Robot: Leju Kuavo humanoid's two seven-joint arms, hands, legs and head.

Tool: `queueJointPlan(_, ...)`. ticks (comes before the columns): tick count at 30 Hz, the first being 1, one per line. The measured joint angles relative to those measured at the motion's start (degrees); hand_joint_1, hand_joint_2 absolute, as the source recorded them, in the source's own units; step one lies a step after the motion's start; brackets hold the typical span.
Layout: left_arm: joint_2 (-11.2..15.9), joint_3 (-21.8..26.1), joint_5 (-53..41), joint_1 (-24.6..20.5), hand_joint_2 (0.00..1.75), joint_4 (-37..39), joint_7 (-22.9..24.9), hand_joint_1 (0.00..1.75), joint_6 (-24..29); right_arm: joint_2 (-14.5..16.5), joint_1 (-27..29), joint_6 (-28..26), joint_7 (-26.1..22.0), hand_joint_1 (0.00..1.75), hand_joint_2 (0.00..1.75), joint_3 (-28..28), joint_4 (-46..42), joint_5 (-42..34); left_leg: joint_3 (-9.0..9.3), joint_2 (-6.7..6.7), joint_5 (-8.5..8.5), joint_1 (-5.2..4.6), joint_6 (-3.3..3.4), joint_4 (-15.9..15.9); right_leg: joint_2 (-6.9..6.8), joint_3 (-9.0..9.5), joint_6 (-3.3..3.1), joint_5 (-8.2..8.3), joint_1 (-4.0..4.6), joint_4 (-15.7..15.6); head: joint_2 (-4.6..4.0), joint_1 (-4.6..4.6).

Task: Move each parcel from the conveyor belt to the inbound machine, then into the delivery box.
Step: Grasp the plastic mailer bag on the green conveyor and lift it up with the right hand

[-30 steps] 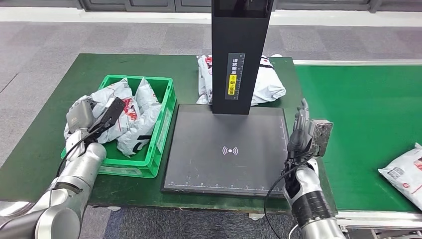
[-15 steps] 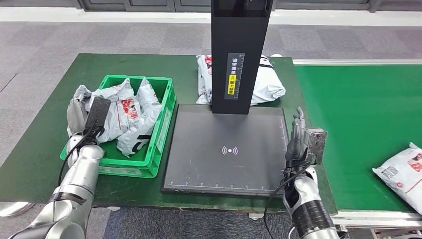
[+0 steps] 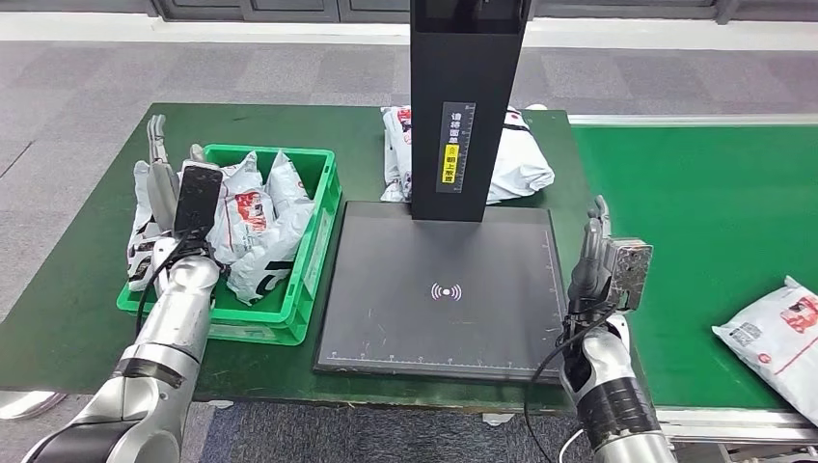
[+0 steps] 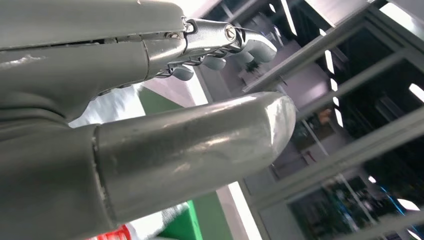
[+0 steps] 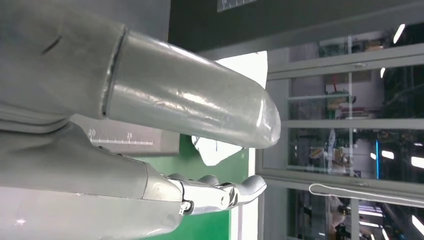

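White soft plastic parcel with red print (image 3: 772, 333) lies flat on the green conveyor belt (image 3: 704, 212), at the robot's right, partly past the frame edge. Looks light, limp and slick; the film likely sags and slides, so a hold across the bulging middle or a gathered edge seems safest. Right hand (image 3: 590, 253) stands upright between the black scanner plate of the inbound machine (image 3: 444, 289) and the belt, fingers straight and apart, nothing held. Left hand (image 3: 162, 174) is raised at the far left rim of the green plastic delivery crate (image 3: 323, 207), fingers spread, empty. Several white crumpled parcels in the crate (image 3: 256, 227). More white bags (image 3: 516, 159) behind the machine's black column (image 3: 463, 96).
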Motion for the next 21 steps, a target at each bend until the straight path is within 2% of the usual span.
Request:
queueJointPlan(6,-0.6,-1.5,0.4,0.1,0.00,-1.5,0.0,0.00,-0.2,-0.6,0.0,0.0,-0.1,0.00,0.00,0.0,0.0,0.0,0.00,0.08,0.00,0.02,0.00,0.0,0.07,-0.05,0.00,0.00,0.03,0.0,-0.01,-0.01)
queueJointPlan(21,-0.8,-1.7,0.5,0.2,0.00,-2.2,0.1,0.00,-0.2,-1.0,0.0,0.0,-0.1,0.00,0.00,0.0,0.0,0.0,-0.01,0.07,0.00,0.02,-0.01,0.0,0.07,-0.05,0.00,0.00,0.02,0.0,0.01,-0.01)
